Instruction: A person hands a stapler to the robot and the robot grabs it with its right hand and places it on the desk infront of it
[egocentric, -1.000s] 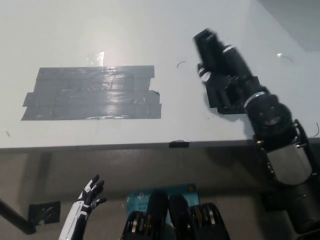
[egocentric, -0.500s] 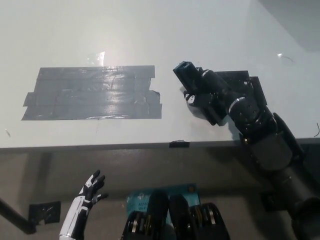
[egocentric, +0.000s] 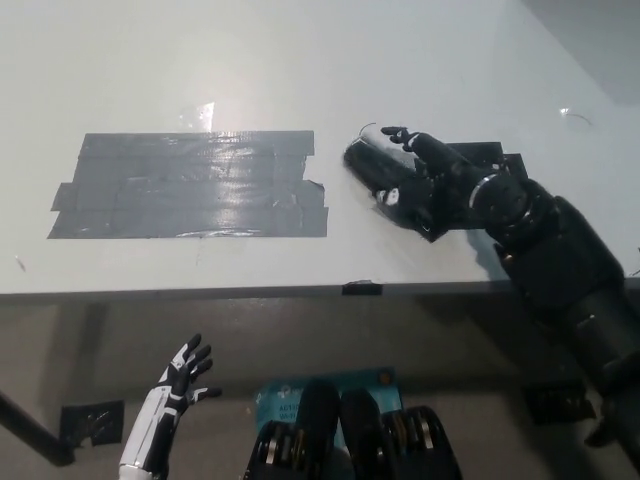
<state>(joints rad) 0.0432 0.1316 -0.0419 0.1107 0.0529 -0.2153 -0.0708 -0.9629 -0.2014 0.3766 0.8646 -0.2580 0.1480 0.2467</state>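
A black stapler (egocentric: 364, 163) lies low over the white desk (egocentric: 400, 60), just right of the grey tape patch; whether it touches the surface I cannot tell. My black right hand (egocentric: 420, 180) is open at its right end, fingers (egocentric: 398, 133) spread away from it, so much of the stapler is hidden. The right arm (egocentric: 560, 260) comes in from the lower right across the desk's front edge. My white left hand (egocentric: 180, 377) rests below the desk edge at the lower left, fingers spread, holding nothing.
A wide patch of grey tape (egocentric: 190, 185) covers the desk's left middle. A black taped patch (egocentric: 485, 155) lies under and behind the right hand. A small black marker (egocentric: 361, 288) sits on the front edge. A blue object (egocentric: 285, 392) lies on the floor below.
The right hand has come down and leftward with the stapler, from raised over the desk's right side to low beside the grey tape. The left hand has barely moved.
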